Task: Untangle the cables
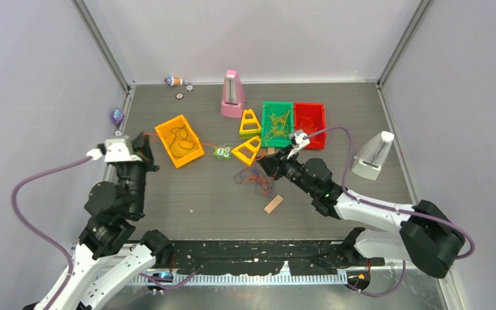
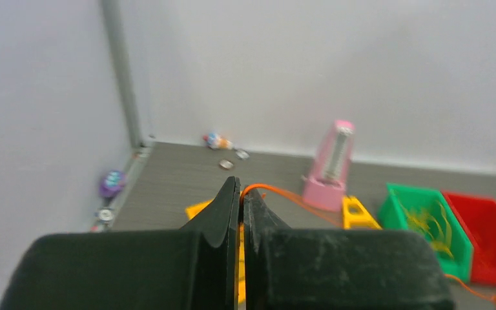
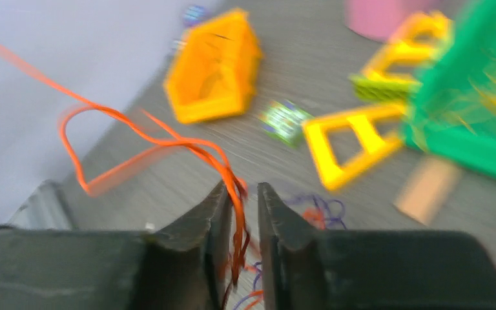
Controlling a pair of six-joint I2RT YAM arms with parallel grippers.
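Note:
A tangle of thin orange-red and dark purple cables (image 1: 255, 179) lies on the table's middle. My left gripper (image 1: 143, 143) is raised at the left, shut (image 2: 241, 190) on one orange cable (image 2: 284, 194) that arcs away rightward over the orange bin (image 1: 205, 143). My right gripper (image 1: 263, 165) sits at the pile's right edge. In its wrist view the jaws (image 3: 240, 188) are nearly together around a bunch of orange cables (image 3: 168, 139), with a thin gap on the right side. Those cables loop up to the left, and purple cords (image 3: 326, 210) lie just beyond the fingertips.
An orange bin (image 1: 196, 155) holds dark cords and a green bin (image 1: 264, 124) yellow cords; a red bin (image 1: 310, 117) stands beside the green one. Two yellow triangles (image 1: 250, 123), a small green block (image 1: 222, 152), a wooden block (image 1: 273, 204), a pink metronome (image 1: 233, 94) and a white one (image 1: 373, 155) surround the pile.

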